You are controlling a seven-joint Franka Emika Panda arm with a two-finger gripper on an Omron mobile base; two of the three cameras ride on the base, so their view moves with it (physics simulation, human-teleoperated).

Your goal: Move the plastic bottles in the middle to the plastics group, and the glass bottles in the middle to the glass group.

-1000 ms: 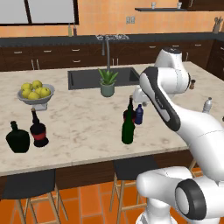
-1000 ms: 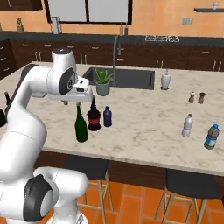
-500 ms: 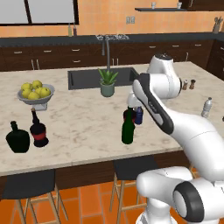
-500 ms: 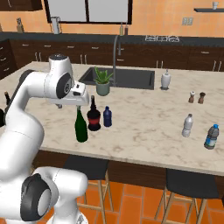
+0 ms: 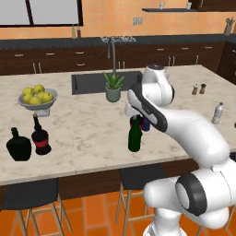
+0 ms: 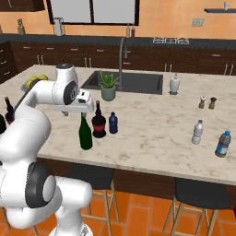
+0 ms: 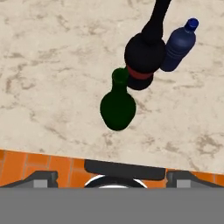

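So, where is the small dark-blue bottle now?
The small dark-blue bottle stands mid-counter in the right base view, just right of the red-labelled dark bottle, in front of the potted plant.

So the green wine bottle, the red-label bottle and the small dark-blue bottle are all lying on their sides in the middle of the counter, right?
Not quite. The green wine bottle, the red-label bottle and the small dark-blue bottle are in the middle of the counter, but all three stand upright, not on their sides. The right base view shows it plainly.
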